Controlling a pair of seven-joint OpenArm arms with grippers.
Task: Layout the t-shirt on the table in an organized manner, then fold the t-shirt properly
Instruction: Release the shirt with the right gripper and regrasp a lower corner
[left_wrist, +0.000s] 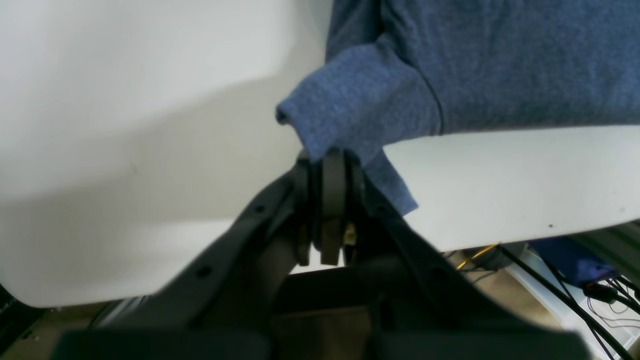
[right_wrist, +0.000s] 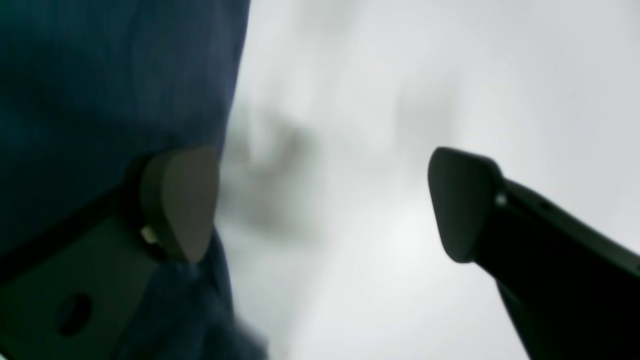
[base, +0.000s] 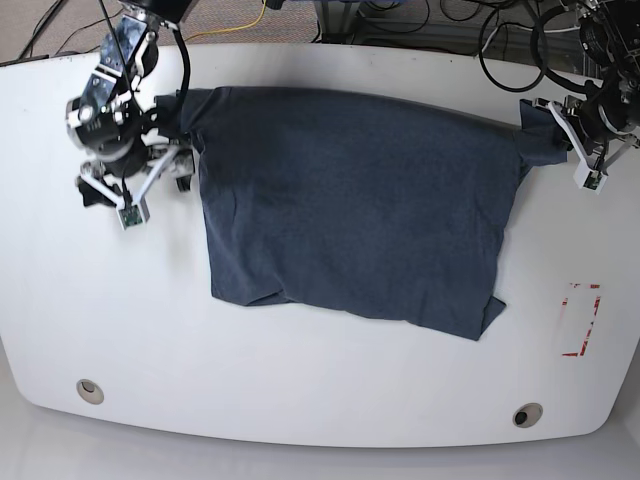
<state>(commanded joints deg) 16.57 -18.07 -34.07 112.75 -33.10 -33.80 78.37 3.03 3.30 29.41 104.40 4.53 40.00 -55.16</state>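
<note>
the shirt (base: 350, 200) is dark slate-blue and lies spread flat across the middle of the white table (base: 300, 400), plain side up, with no lettering showing. its bottom edge runs slightly askew, with one lower corner turned under. one sleeve reaches toward the table's right edge, and the other bunches at the upper left.

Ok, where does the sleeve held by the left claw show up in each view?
Left wrist: the sleeve sits at centre, pinched in the left claw.
Right wrist: not in it; only the shirt's other side beside the open right claw.
Base: far right, near the top.
Shared landmark: the t-shirt on the white table.
</note>
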